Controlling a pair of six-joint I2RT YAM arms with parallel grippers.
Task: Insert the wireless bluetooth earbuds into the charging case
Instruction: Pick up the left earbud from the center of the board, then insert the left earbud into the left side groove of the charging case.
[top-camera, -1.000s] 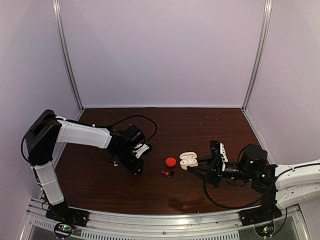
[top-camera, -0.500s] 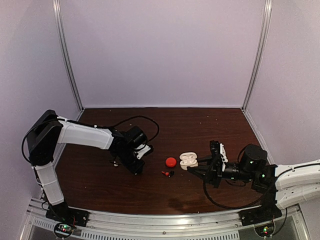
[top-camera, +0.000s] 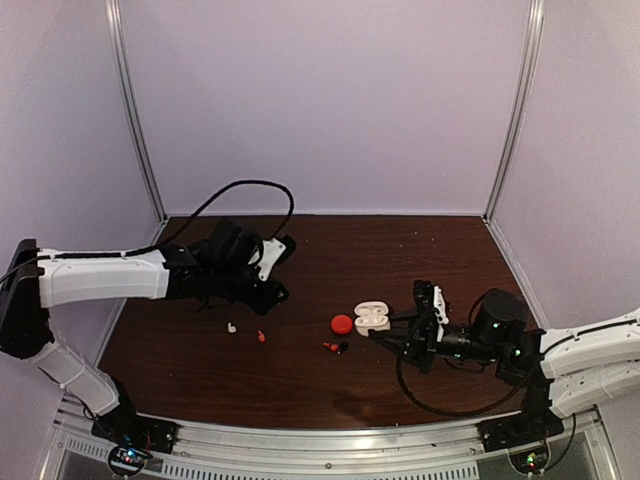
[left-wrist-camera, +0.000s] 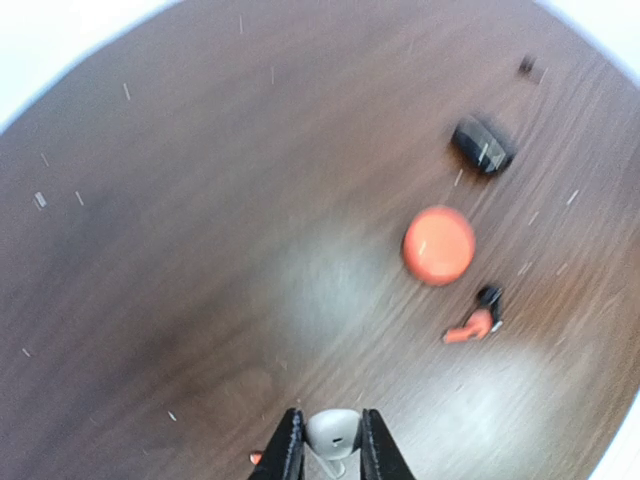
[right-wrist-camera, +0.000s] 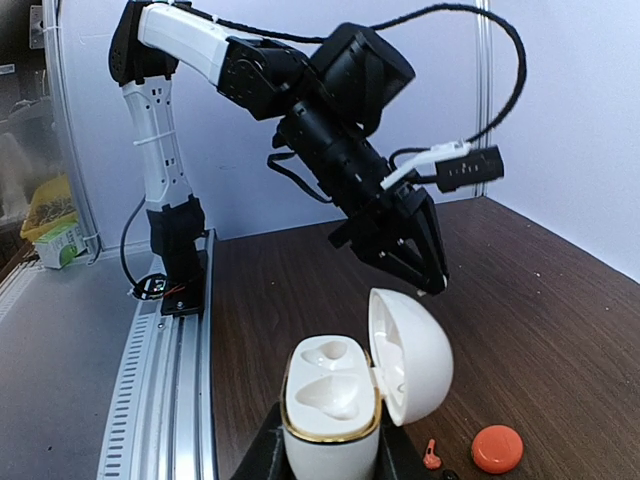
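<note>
My left gripper (top-camera: 278, 293) is raised above the table left of centre, shut on a white earbud (left-wrist-camera: 333, 432). It also shows in the right wrist view (right-wrist-camera: 432, 283), beyond the case. My right gripper (top-camera: 390, 336) is shut on the white charging case (top-camera: 373, 318), lid open. In the right wrist view (right-wrist-camera: 330, 462) the case (right-wrist-camera: 330, 400) stands upright with both sockets empty. On the table lie another white earbud (top-camera: 231, 327), a red earbud (top-camera: 261, 336), and a red (top-camera: 328, 346) and black earbud (top-camera: 342, 346) together.
A round red case (top-camera: 342, 323) lies closed just left of the white case; it shows in the left wrist view (left-wrist-camera: 438, 245) and the right wrist view (right-wrist-camera: 497, 448). A dark blurred object (left-wrist-camera: 482, 143) lies beyond it. Purple walls enclose the table.
My left arm has risen and swung back to the left with the white earbud, uncovering a red earbud on the table. My right gripper has moved the open case slightly left.
</note>
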